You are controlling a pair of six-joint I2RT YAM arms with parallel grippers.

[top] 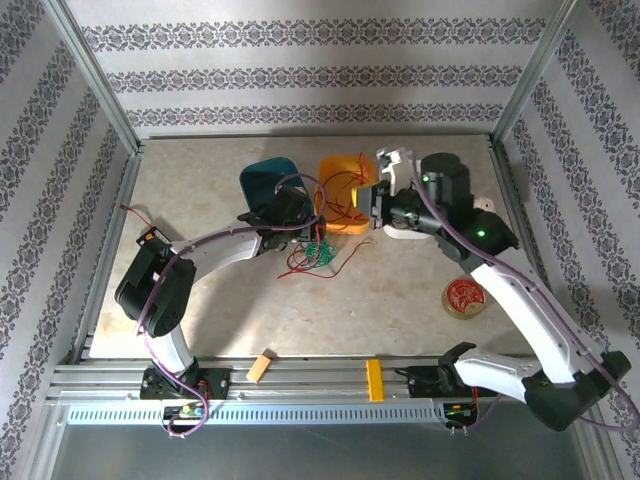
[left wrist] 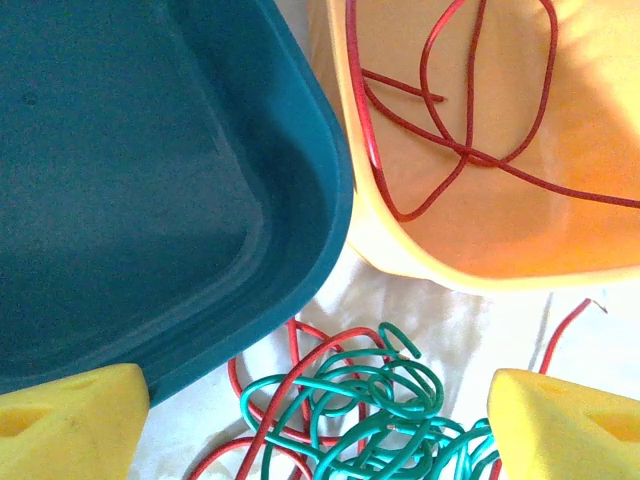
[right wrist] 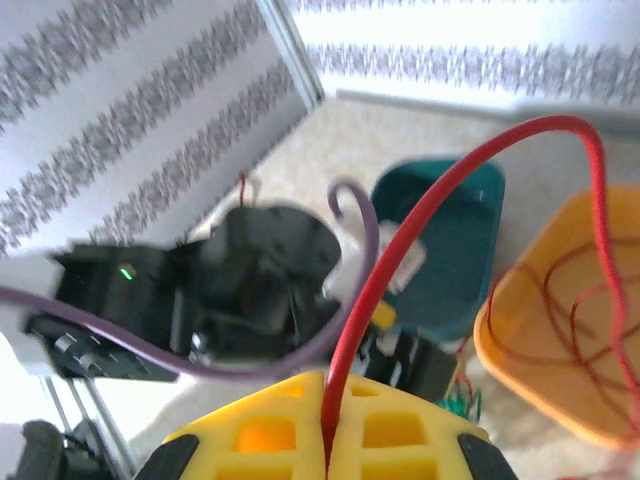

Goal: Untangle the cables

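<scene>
A tangle of green cable (left wrist: pixel 390 410) and red cable (left wrist: pixel 300 385) lies on the table just in front of the bins, and in the top view the tangle (top: pixel 318 256) sits at mid-table. My left gripper (left wrist: pixel 320 430) hangs over it, open, its yellow fingertips (left wrist: pixel 70 420) on either side with nothing gripped. More red cable (left wrist: pixel 460 150) loops inside the orange bin (left wrist: pixel 500 230). My right gripper (right wrist: pixel 328 435) is shut on a red cable (right wrist: pixel 440 180) that arcs up and over toward the orange bin (right wrist: pixel 560 330). From above, the right gripper (top: pixel 373 206) is at that bin's right rim.
A teal bin (top: pixel 268 180) stands left of the orange bin (top: pixel 345 195). A round red-and-tan disc (top: pixel 465 297) lies at the right, and a small orange block (top: pixel 260 367) sits on the front rail. A black-and-orange box (top: pixel 150 238) sits at the left edge. Frame posts stand at the corners.
</scene>
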